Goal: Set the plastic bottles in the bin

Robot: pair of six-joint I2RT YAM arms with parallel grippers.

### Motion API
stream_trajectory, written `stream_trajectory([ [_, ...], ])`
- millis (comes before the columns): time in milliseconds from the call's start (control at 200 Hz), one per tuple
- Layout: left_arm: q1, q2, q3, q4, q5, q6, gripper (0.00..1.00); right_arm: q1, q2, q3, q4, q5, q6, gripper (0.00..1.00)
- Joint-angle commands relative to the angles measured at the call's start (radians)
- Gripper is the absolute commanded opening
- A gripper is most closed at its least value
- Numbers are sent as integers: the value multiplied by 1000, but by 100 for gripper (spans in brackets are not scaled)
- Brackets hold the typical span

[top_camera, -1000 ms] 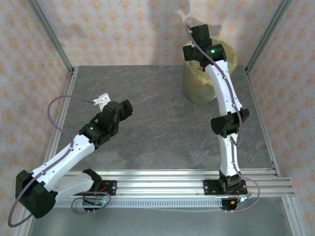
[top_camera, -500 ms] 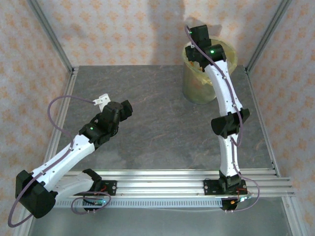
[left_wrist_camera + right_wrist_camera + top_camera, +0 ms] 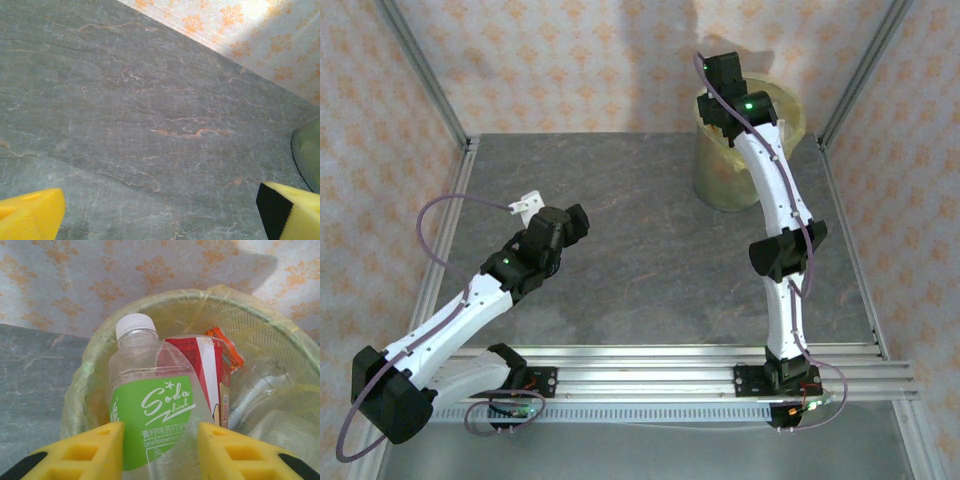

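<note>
1. One bin: a pale yellow-green bucket with a thin yellowish liner. It stands at the far right of the grey table, close to the patterned wall.
2. One right arm: it stretches from its base at the near right to the far side, with its wrist above the mouth of the bin.
3. One right gripper: its yellow fingers are part open in front of the green-labelled bottle, not holding it.
4. One green-labelled bottle: clear plastic with a white cap and "Soda" on the label. It is cap up and leans a little to the left, inside the ring of the bin's rim in the wrist view. The fingers hide its base, so whether it rests on the contents cannot be told.
5. One red-and-white carton: it is in the bin, just right of and behind the green-labelled bottle. An orange label shows behind it.
6. Several clear bottles: they lie in the right side of the bin.
7. One left gripper: its fingers are spread wide over bare table on the left, well apart from the bin.
</note>
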Motion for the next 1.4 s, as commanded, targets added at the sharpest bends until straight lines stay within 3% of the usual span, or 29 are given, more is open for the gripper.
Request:
stream_trajectory([
  [0,7,-11,21,-25,-26,2,100,2,47,-18,-178,99,-31,45],
  [195,6,-18,23,-33,-30,4,100,19,88,8,-185,102,-16,47],
  [560,6,-43,20,-42,-48,15,100,39,19,97,-121,114,-25,81],
  [836,6,-53,24,-45,-44,17,100,51,-48,122,-81,105,-29,100],
  [1056,7,-83,38,-65,-97,40,100,60,-161,102,-120,106,77,99],
  [1211,8,-107,53,-98,-156,60,100,60,-302,-67,-134,148,197,99],
  [1396,9,-127,63,-141,-220,65,100,60,-616,-557,30,162,321,99],
])
